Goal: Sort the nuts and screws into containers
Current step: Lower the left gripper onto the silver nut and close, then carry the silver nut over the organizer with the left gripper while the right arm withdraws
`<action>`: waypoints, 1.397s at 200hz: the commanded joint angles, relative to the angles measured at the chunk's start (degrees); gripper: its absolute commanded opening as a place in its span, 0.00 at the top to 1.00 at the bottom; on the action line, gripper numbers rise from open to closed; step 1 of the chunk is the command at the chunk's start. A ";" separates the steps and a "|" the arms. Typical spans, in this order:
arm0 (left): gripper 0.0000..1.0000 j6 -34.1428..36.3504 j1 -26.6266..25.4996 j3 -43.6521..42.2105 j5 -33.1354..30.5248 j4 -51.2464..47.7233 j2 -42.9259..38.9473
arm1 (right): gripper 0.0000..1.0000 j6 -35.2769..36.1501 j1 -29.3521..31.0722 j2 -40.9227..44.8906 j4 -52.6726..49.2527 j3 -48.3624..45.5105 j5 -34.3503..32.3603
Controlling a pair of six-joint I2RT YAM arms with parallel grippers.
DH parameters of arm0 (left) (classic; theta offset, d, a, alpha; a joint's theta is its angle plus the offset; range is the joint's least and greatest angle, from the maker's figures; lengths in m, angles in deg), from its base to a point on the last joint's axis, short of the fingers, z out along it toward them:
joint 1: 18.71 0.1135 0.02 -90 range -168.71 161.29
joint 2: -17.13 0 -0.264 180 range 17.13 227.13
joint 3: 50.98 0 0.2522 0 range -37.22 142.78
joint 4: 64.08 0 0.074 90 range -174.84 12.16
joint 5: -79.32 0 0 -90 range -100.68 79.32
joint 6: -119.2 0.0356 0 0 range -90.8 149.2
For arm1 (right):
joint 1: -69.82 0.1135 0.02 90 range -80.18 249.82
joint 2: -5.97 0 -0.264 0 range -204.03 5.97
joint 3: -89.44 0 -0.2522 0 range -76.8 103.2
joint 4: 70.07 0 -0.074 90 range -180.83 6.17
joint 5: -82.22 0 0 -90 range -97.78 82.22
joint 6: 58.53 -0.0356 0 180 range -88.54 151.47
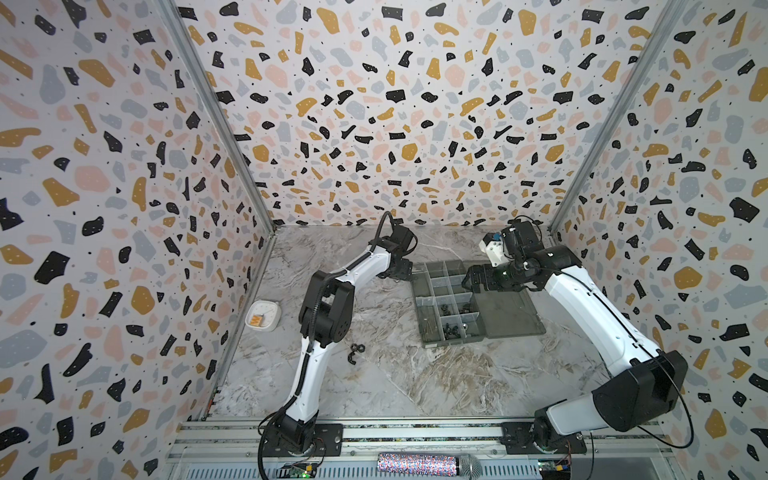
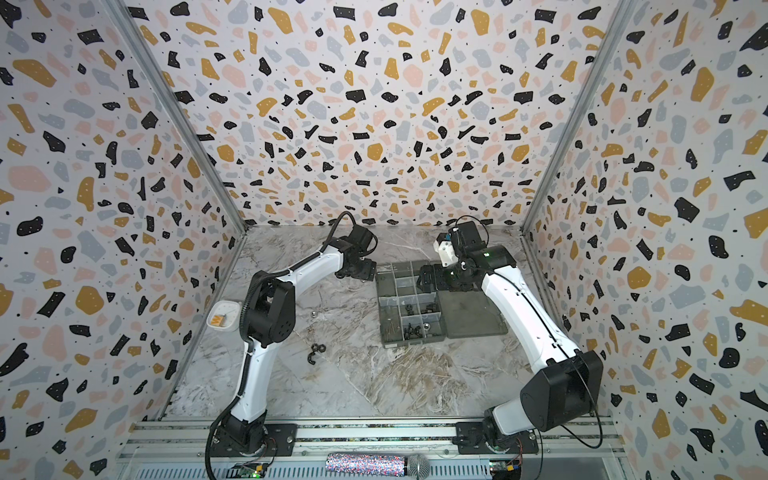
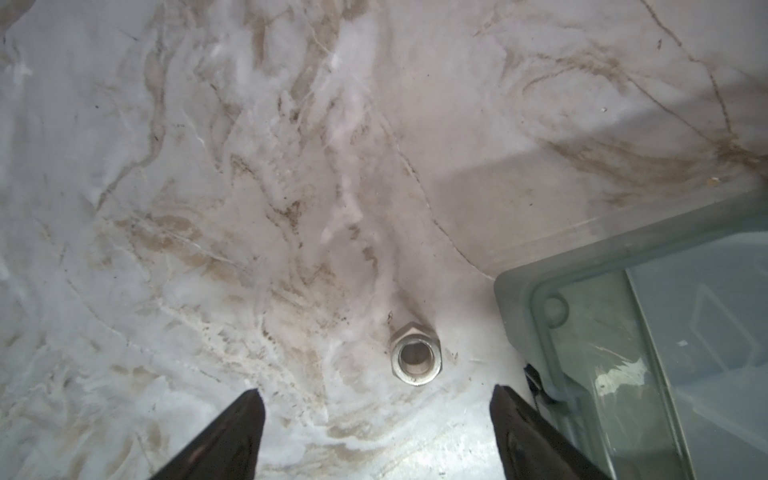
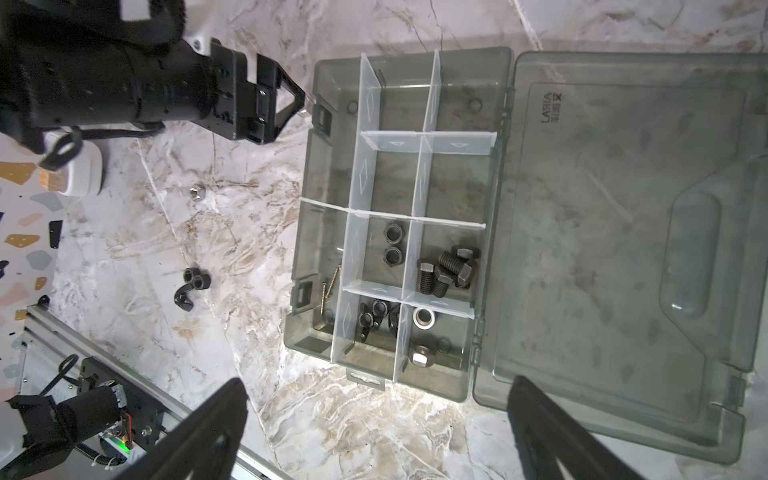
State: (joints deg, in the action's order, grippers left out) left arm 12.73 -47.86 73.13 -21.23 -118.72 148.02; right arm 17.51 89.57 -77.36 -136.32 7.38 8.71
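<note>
I'm hovering the left gripper [image 3: 376,392] wide open over a silver nut [image 3: 415,359] lying on the table [image 3: 208,166] just beside the organiser box [image 3: 519,299], lining up a grab; the right gripper [image 4: 378,384] is hanging wide and empty above the containers [image 4: 390,174], out of the way

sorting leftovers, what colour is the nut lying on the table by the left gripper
Silver-grey, bare metal. The nut shows best in the left wrist view.

the left arm [image 1: 308,374] and right arm [image 1: 590,316] have white shells, black joints and thin black cables.
</note>
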 commanded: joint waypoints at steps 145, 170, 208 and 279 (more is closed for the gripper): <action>0.42 -1.73 0.82 5.31 3.55 -1.03 6.52 | 0.01 1.30 -0.58 -4.44 -2.70 6.07 -0.81; 0.51 -1.72 0.80 5.41 4.13 -0.99 6.57 | 0.01 1.26 -0.59 -4.85 -2.71 6.16 -0.75; 0.59 -1.70 0.86 4.91 4.70 -1.35 6.94 | 0.01 1.04 -0.59 -5.04 -3.05 6.17 -0.85; 0.70 -1.27 0.87 3.12 5.84 -0.74 6.68 | 0.01 0.81 -0.59 -4.56 -2.88 5.12 -0.95</action>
State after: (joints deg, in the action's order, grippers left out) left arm 11.37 -47.27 76.84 -16.48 -119.77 153.84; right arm 18.08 89.15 -82.91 -137.48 11.53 8.05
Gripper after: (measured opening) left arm 0.331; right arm 0.990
